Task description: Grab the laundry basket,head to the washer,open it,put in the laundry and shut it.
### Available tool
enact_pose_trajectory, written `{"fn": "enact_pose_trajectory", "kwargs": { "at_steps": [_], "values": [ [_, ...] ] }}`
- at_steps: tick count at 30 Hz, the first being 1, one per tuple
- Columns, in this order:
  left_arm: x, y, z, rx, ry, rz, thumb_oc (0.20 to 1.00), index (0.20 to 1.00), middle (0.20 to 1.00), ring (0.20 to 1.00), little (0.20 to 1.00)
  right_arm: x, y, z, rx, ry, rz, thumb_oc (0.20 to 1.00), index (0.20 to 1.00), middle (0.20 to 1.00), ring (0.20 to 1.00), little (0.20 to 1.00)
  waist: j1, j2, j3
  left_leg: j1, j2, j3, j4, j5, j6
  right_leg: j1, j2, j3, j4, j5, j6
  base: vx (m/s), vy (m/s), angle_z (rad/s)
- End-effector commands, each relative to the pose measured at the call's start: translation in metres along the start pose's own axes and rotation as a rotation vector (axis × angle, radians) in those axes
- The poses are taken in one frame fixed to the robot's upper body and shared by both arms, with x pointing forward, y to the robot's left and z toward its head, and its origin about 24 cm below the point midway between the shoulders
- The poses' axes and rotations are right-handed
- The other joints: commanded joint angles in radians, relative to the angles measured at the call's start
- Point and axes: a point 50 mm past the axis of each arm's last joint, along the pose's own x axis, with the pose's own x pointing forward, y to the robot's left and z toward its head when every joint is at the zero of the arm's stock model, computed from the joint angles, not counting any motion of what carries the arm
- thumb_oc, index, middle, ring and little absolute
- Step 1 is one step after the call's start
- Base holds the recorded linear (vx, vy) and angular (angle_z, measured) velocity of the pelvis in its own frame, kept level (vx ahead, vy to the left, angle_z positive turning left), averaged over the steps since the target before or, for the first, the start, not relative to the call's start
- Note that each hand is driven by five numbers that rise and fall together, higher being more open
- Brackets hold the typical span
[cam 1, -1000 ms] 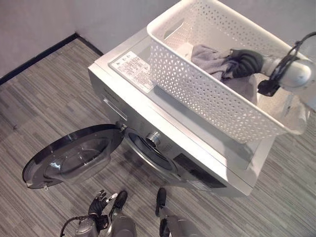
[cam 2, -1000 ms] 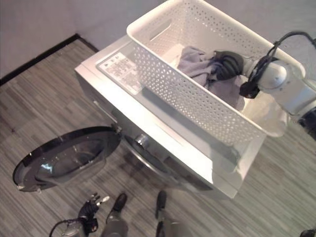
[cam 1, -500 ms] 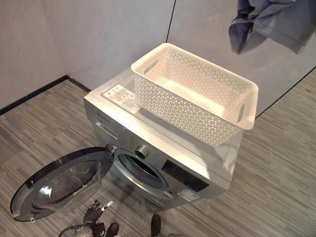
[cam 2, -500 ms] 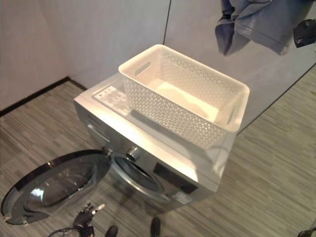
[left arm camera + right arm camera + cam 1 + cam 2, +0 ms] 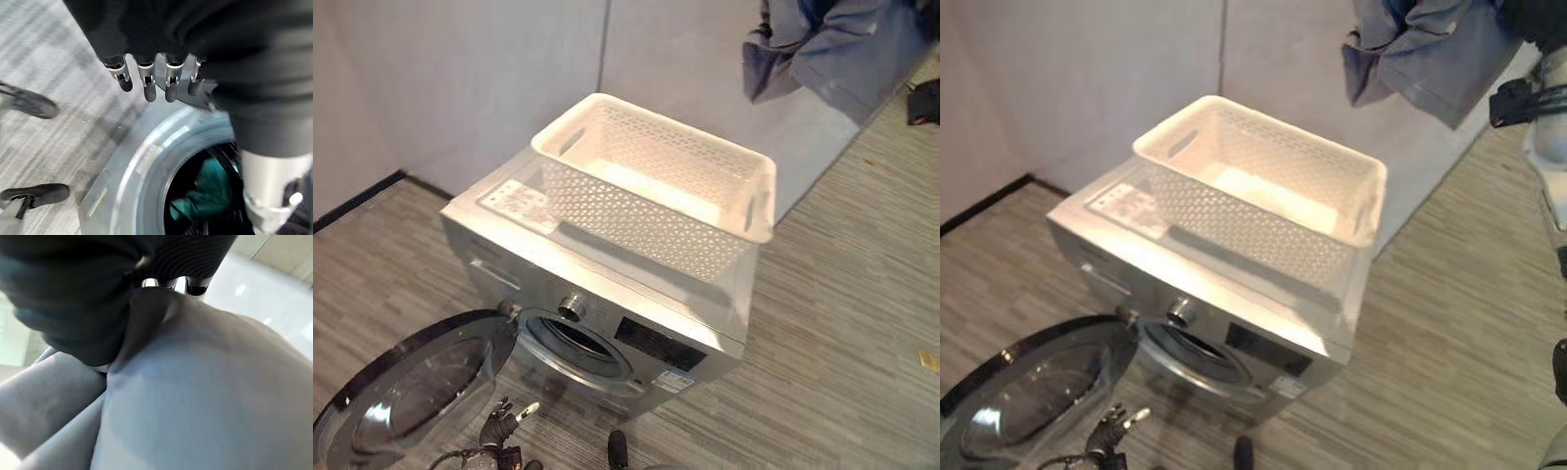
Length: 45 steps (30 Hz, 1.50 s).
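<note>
- Grey plank floor (image 5: 862,294) surrounds the washer (image 5: 607,304), door (image 5: 401,392) swung open, white laundry basket (image 5: 656,196) on top.
- Left wrist view alone shows teal laundry (image 5: 210,191) in the drum; left hand (image 5: 146,73) hangs relaxed nearby.
- Right hand (image 5: 78,293) clutches grey garment (image 5: 1430,49), raised above the basket.
- Washer's label (image 5: 519,201) is unreadable.

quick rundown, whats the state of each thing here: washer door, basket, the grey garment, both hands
washer door: swung wide open
washer: drum holds a green cloth
laundry basket: on top of the washer, looks empty
grey garment: held high in the air
right hand: gripping the garment
left hand: open, by the drum opening
</note>
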Motion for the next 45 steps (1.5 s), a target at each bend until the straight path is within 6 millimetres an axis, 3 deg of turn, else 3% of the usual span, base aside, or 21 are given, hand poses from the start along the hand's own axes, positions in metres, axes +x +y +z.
{"fn": "enact_pose_trajectory", "kwargs": {
  "at_steps": [1,2,3,4,8,9,12,13,16,19,22,23,25,26,27,32,33,34,35,39,45],
  "values": [
    [0.006,-0.006,0.026,0.105,-0.109,-0.058,1.000,1.000,1.000,1.000,1.000,0.019,-0.059,0.026,-0.020,-0.109,-0.322,0.200,0.200,0.200,0.200,0.200,0.009,0.000,0.033,0.068,0.012,0.058,0.094,-0.128,0.061,-0.013,-0.162,0.052,0.075,-0.057,0.173,-0.07,0.194,-0.39],
    [0.006,-0.005,0.026,0.110,-0.108,-0.058,1.000,1.000,1.000,1.000,1.000,0.017,-0.060,0.024,-0.021,-0.105,-0.324,0.200,0.200,0.200,0.200,0.200,0.013,0.001,0.032,0.074,0.015,0.059,0.097,-0.140,0.065,-0.007,-0.159,0.051,0.074,-0.065,0.175,-0.17,0.280,-0.38],
    [0.006,-0.008,0.031,0.112,-0.128,-0.070,1.000,1.000,1.000,1.000,1.000,0.014,-0.062,0.025,-0.031,-0.112,-0.349,0.200,0.200,0.200,0.200,0.200,0.002,0.000,0.046,0.068,-0.007,0.066,0.103,-0.140,0.073,-0.023,-0.177,0.063,0.082,-0.041,0.190,-0.21,0.379,-0.20],
    [0.008,-0.011,0.044,0.139,-0.176,-0.081,1.000,1.000,1.000,1.000,1.000,0.003,-0.063,0.025,-0.079,-0.128,-0.386,0.200,0.200,0.200,0.200,0.200,-0.019,0.008,0.071,0.076,-0.054,0.095,0.104,-0.165,0.103,-0.046,-0.208,0.081,0.070,-0.002,0.221,-0.25,0.369,-0.29],
    [0.009,-0.010,0.047,0.148,-0.187,-0.076,1.000,1.000,1.000,1.000,1.000,-0.012,-0.062,0.022,-0.071,-0.127,-0.406,0.200,0.200,0.200,0.200,0.200,-0.025,0.006,0.088,0.075,-0.079,0.125,0.104,-0.167,0.121,-0.064,-0.223,0.082,0.065,0.022,0.223,-0.17,0.198,-0.39],
    [0.008,-0.006,0.048,0.120,-0.192,-0.050,1.000,1.000,1.000,1.000,1.000,-0.026,-0.048,0.018,-0.041,-0.115,-0.386,0.200,0.200,0.200,0.200,0.200,-0.020,0.020,0.117,0.074,-0.088,0.152,0.104,-0.153,0.137,-0.092,-0.245,0.018,0.092,0.043,0.209,-0.21,0.114,-0.54],
    [0.006,0.002,0.042,0.086,-0.168,-0.011,1.000,1.000,1.000,1.000,1.000,-0.060,-0.028,0.002,-0.021,-0.040,-0.353,0.200,0.200,0.200,0.200,0.200,-0.015,0.056,0.130,0.063,-0.084,0.174,0.087,-0.131,0.155,-0.082,-0.275,-0.119,0.166,-0.012,0.166,-0.15,0.130,-0.84],
    [0.006,0.003,0.042,0.089,-0.168,-0.011,1.000,1.000,1.000,1.000,1.000,-0.061,-0.028,0.002,-0.022,-0.037,-0.354,0.200,0.200,0.200,0.200,0.200,-0.014,0.055,0.129,0.064,-0.084,0.174,0.086,-0.130,0.155,-0.082,-0.275,-0.120,0.168,-0.014,0.166,-0.12,0.069,-0.68],
    [0.002,0.013,0.036,0.069,-0.151,0.020,1.000,1.000,1.000,1.000,1.000,-0.109,-0.004,-0.020,0.023,0.108,-0.296,0.200,0.200,0.200,0.200,0.200,0.004,0.092,0.123,0.028,-0.096,0.192,0.056,-0.089,0.182,-0.038,-0.268,-0.169,0.309,-0.104,0.136,-0.18,0.123,-0.12],
    [0.000,0.017,0.033,0.056,-0.142,0.033,1.000,1.000,1.000,1.000,1.000,-0.129,0.010,-0.022,0.079,0.163,-0.265,0.200,0.200,0.200,0.200,0.200,0.016,0.094,0.108,0.008,-0.105,0.207,0.041,-0.068,0.187,-0.032,-0.267,-0.184,0.353,-0.143,0.125,-0.09,0.054,-0.18],
    [-0.003,0.018,0.040,0.070,-0.181,0.027,1.000,1.000,1.000,1.000,1.000,-0.164,0.042,-0.024,0.227,0.278,-0.167,0.200,0.200,0.200,0.200,0.200,0.042,0.088,0.102,-0.044,-0.124,0.241,0.035,-0.040,0.195,0.008,-0.249,-0.211,0.416,-0.204,0.112,-0.14,0.002,-0.35],
    [-0.003,0.019,0.040,0.071,-0.181,0.028,1.000,1.000,1.000,1.000,1.000,-0.165,0.042,-0.023,0.228,0.280,-0.167,0.200,0.200,0.200,0.200,0.200,0.043,0.086,0.099,-0.048,-0.123,0.242,0.036,-0.035,0.195,0.006,-0.248,-0.212,0.412,-0.199,0.111,-0.19,-0.078,-0.31],
    [-0.007,0.018,0.059,0.102,-0.274,0.023,1.000,1.000,1.000,1.000,1.000,-0.167,0.062,-0.013,0.380,0.276,-0.133,0.200,0.200,0.200,0.200,0.200,0.064,0.082,0.127,-0.108,-0.116,0.280,0.060,-0.019,0.186,0.017,-0.257,-0.239,0.364,-0.202,0.109,-0.23,-0.102,-0.50],
    [-0.008,0.019,0.059,0.102,-0.274,0.026,1.000,1.000,1.000,1.000,1.000,-0.167,0.062,-0.013,0.384,0.275,-0.133,0.200,0.200,0.200,0.200,0.200,0.065,0.081,0.124,-0.113,-0.114,0.283,0.065,-0.021,0.185,0.015,-0.255,-0.237,0.361,-0.199,0.108,-0.23,-0.181,-0.54],
    [-0.011,0.017,0.078,0.118,-0.357,0.020,1.000,1.000,1.000,1.000,1.000,-0.172,0.073,-0.007,0.467,0.285,-0.095,0.200,0.200,0.200,0.200,0.200,0.078,0.076,0.158,-0.164,-0.095,0.288,0.090,-0.012,0.173,0.025,-0.247,-0.242,0.316,-0.225,0.100,-0.24,-0.209,-0.35],
    [-0.014,0.013,0.101,0.110,-0.457,0.031,1.000,1.000,1.000,1.000,1.000,-0.192,0.087,-0.012,0.562,0.385,-0.051,0.200,0.200,0.200,0.200,0.200,0.086,0.071,0.200,-0.251,-0.057,0.278,0.107,0.046,0.133,0.033,-0.218,-0.268,0.245,-0.258,0.080,-0.19,-0.178,-0.14],
    [-0.015,0.009,0.111,0.111,-0.498,0.026,1.000,1.000,1.000,1.000,1.000,-0.204,0.094,-0.018,0.590,0.449,-0.014,0.200,0.200,0.200,0.200,0.200,0.080,0.073,0.212,-0.273,-0.041,0.267,0.108,0.071,0.114,0.034,-0.200,-0.282,0.232,-0.273,0.070,-0.17,-0.161,-0.01],
    [-0.015,0.010,0.111,0.111,-0.498,0.026,1.000,1.000,1.000,1.000,1.000,-0.204,0.094,-0.018,0.590,0.449,-0.014,0.200,0.200,0.200,0.200,0.200,0.078,0.073,0.212,-0.274,-0.041,0.266,0.108,0.071,0.113,0.034,-0.200,-0.283,0.231,-0.273,0.070,-0.19,-0.218,0.18],
    [-0.017,0.005,0.118,0.119,-0.531,0.012,1.000,1.000,1.000,1.000,1.000,-0.219,0.098,-0.023,0.587,0.509,0.038,0.200,0.200,0.200,0.200,0.200,0.074,0.075,0.225,-0.287,-0.025,0.257,0.096,0.101,0.098,0.034,-0.180,-0.293,0.218,-0.286,0.058,-0.15,-0.162,0.20],
    [-0.023,-0.003,0.133,0.150,-0.609,-0.029,1.000,1.000,1.000,1.000,1.000,-0.241,0.106,-0.031,0.611,0.611,0.085,0.200,0.200,0.200,0.200,0.200,0.070,0.087,0.248,-0.322,0.004,0.245,0.078,0.159,0.068,0.029,-0.141,-0.302,0.197,-0.310,0.041,-0.16,-0.135,0.12],
    [-0.041,-0.022,0.156,0.185,-0.721,-0.187,1.000,1.000,1.000,1.000,1.000,-0.256,0.110,-0.033,0.655,0.667,0.147,0.200,0.200,0.200,0.200,0.200,0.058,0.118,0.308,-0.338,0.036,0.220,0.086,0.198,0.047,0.009,-0.100,-0.305,0.231,-0.336,0.004,-0.13,-0.087,0.01]
  ]
}}
